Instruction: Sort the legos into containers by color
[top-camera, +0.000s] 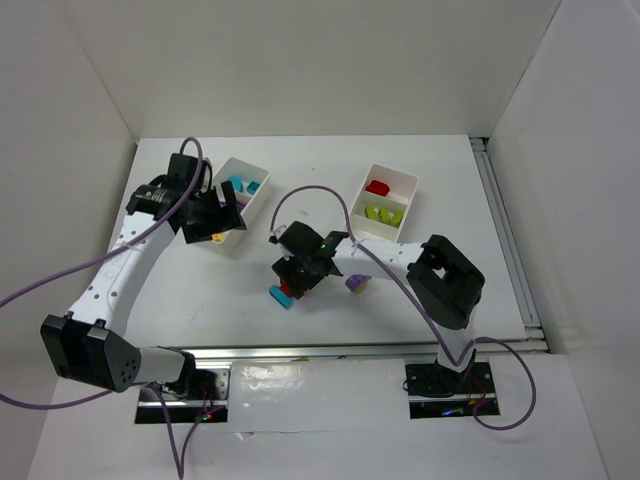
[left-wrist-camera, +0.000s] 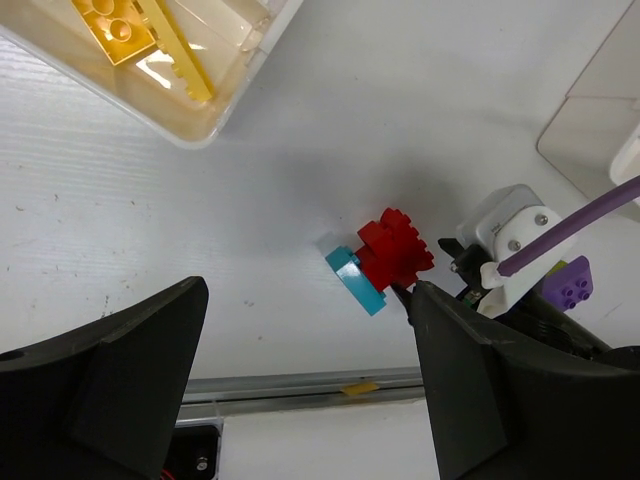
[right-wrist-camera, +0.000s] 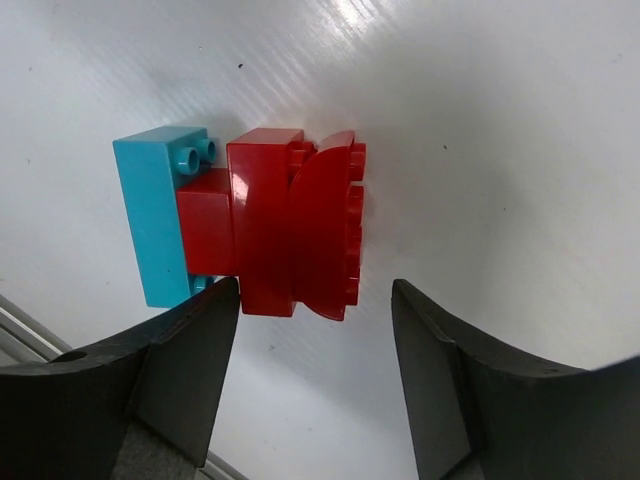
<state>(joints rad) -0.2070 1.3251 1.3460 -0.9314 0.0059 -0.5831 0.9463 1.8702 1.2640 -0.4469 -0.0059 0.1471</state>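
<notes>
As both arms reach over the white table (top-camera: 200, 300), the right arm (top-camera: 440, 280) doubles back inward at its elbow.
The left arm (top-camera: 115, 275) stretches to the far-left white divided plastic tray (top-camera: 250, 165), left gripper (top-camera: 225, 215) spread wide, holding nothing. The right gripper (right-wrist-camera: 312, 295) points down astride the red-and-cyan plastic brick cluster (right-wrist-camera: 265, 225) mid-table, jaws partly apart, not clamped; a small purple plastic brick (top-camera: 356, 283) lies near.
</notes>
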